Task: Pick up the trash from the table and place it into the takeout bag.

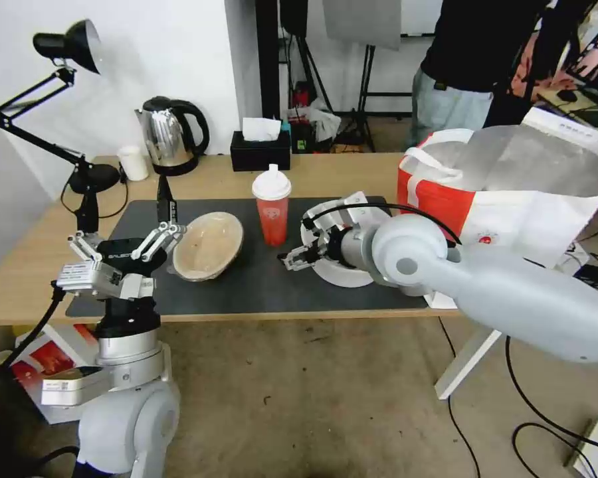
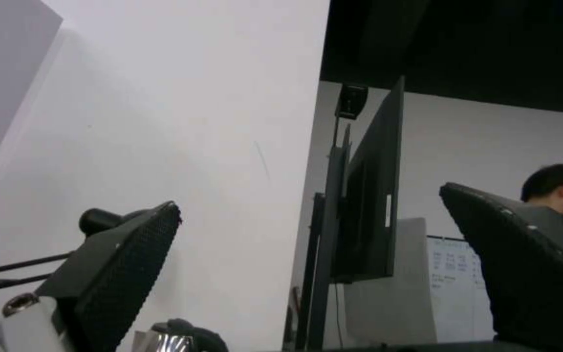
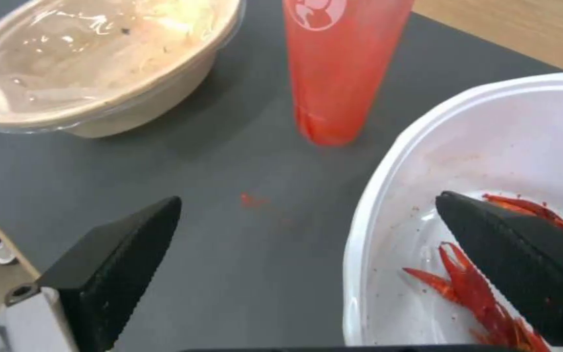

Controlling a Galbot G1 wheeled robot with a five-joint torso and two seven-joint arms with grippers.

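Right gripper point(image 1: 298, 257) is low over the black mat point(image 1: 259, 285), fingers spread wide and straddling the near rim of the white plastic bowl point(image 1: 342, 273): one fingertip over the bowl's inside, the other over bare mat, nothing pinched. Bowl is round, thin-walled, glossy white, with red crayfish shells point(image 3: 484, 293) and a greasy film in the bottom. It sits on the mat's right half, just beside the takeout bag point(image 1: 505, 192), which stands open at the table's point(image 1: 20, 265) right end with silver foil lining showing, red lower panel, white handles. Red cup point(image 1: 272, 206) with white spouted lid stands upright mid-mat, between the two bowls, apart from both. Tan pulp bowl point(image 1: 208, 244) is left of the cup, shallow, sitting flat on the mat, smeared inside. Left gripper point(image 1: 123, 249) is high above the table, left of the pulp bowl, pointing upward, fingers spread and holding nothing.
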